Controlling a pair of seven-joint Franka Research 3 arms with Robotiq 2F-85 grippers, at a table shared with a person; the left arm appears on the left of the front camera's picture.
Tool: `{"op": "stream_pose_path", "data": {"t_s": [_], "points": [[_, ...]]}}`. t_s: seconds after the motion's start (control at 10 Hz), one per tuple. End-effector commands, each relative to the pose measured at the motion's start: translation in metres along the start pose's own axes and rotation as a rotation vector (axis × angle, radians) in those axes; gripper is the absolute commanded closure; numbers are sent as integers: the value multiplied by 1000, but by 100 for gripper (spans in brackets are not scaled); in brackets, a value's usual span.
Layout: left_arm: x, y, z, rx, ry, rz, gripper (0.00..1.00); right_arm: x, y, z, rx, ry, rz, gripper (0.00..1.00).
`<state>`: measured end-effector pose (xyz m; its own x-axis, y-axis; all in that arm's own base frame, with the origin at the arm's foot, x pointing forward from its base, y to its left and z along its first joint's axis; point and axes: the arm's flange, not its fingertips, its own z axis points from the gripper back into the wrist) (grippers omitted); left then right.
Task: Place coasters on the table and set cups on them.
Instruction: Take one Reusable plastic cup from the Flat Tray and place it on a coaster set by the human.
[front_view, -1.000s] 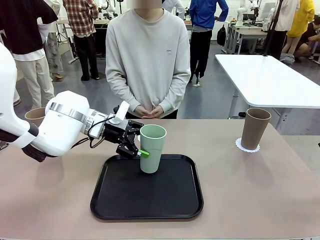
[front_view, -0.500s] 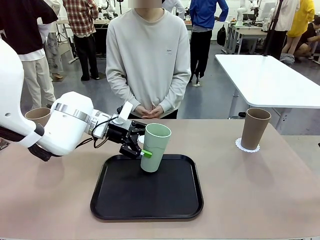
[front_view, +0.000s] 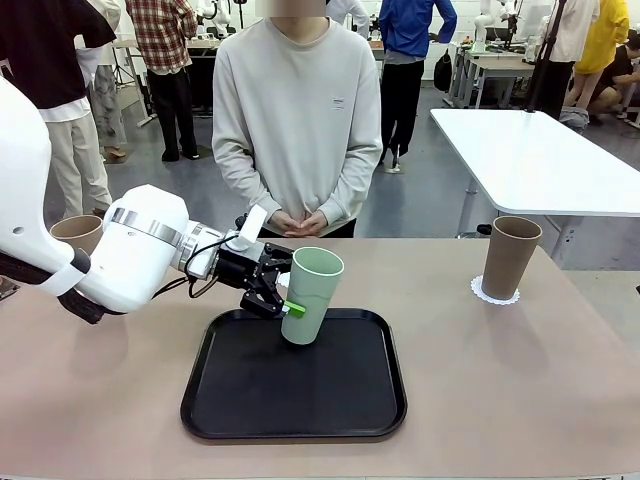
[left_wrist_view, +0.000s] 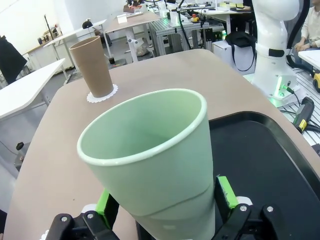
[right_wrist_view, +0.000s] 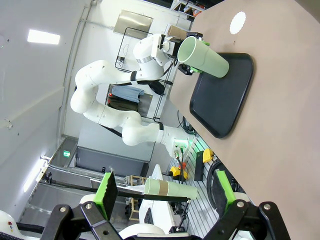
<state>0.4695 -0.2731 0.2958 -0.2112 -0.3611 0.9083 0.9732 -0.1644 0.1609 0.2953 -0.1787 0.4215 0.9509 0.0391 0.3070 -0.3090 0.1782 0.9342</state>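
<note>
My left gripper (front_view: 284, 296) is open around the pale mint green cup (front_view: 308, 296), which leans toward the right over the black tray (front_view: 350, 400). In the left wrist view both green pads (left_wrist_view: 226, 191) are at the sides of the mint cup (left_wrist_view: 150, 160). A tan-brown cup (front_view: 510, 257) stands upright on a white coaster (front_view: 495, 294) at the table's right side, and shows farther off as the brown cup (left_wrist_view: 94, 66) on its coaster (left_wrist_view: 102, 96). Another tan-brown cup (front_view: 78, 232) stands at the far left behind my arm. A bare coaster (right_wrist_view: 238, 21) lies on the table (front_view: 520, 380). My right gripper (right_wrist_view: 165, 192) is open with nothing between its fingers.
A person stands at the far side of the table with hands (front_view: 298, 221) clasped. The tray (left_wrist_view: 260, 155) takes up the middle of the table near my side. A white table (front_view: 540, 160) stands beyond at the back right. Bare tabletop lies left and right of the tray.
The left gripper has tipped the mint cup to the right and it still rests on the tray. In the last half second it barely moved.
</note>
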Motion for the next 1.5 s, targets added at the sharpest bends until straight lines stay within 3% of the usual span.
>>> {"op": "stream_pose_path", "data": {"t_s": [0.0,0.7,1.4], "points": [[0,-2,-6,15,-8,-21,0,-2,-1,-1,9,0,4,0],[-4,-3,-4,-2,65,83,0,-2,-1,-1,9,0,4,0],[-7,0,-5,-21,8,66,0,-2,-1,-1,9,0,4,0]]}}
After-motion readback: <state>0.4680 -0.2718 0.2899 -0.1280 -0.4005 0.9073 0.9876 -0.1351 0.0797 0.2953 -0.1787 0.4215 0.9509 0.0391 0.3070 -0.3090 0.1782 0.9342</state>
